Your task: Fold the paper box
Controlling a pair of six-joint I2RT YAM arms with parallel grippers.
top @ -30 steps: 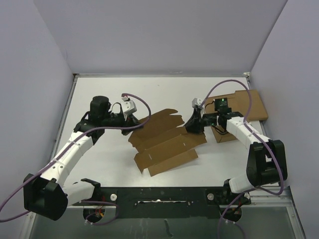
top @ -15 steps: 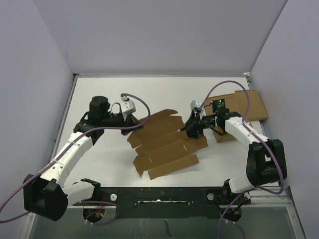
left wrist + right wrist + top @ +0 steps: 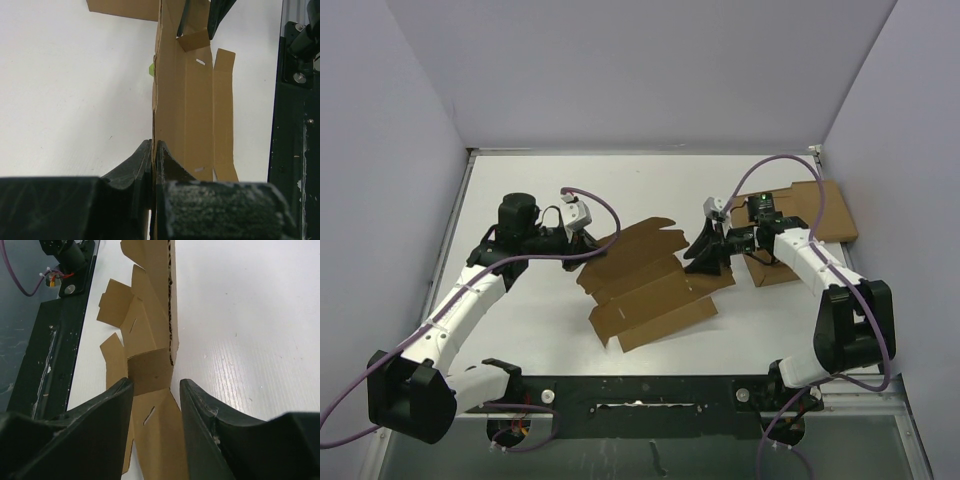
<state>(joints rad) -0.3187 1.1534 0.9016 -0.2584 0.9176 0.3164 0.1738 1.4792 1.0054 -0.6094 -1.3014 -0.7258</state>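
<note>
my left tool [image 3: 154,150] still clamped on the left edge of the paper box [image 3: 650,285], sheet mostly flat mid table [image 3: 540,185] between both arms, my right tool [image 3: 152,387] now apart, was nearly together a second ago, jaws straddling the sheet's upturned right end

Brown paper box [image 3: 645,285] lies unfolded, flaps partly raised.

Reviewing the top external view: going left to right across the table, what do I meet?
left gripper → paper box → right gripper → flat cardboard slab
</note>
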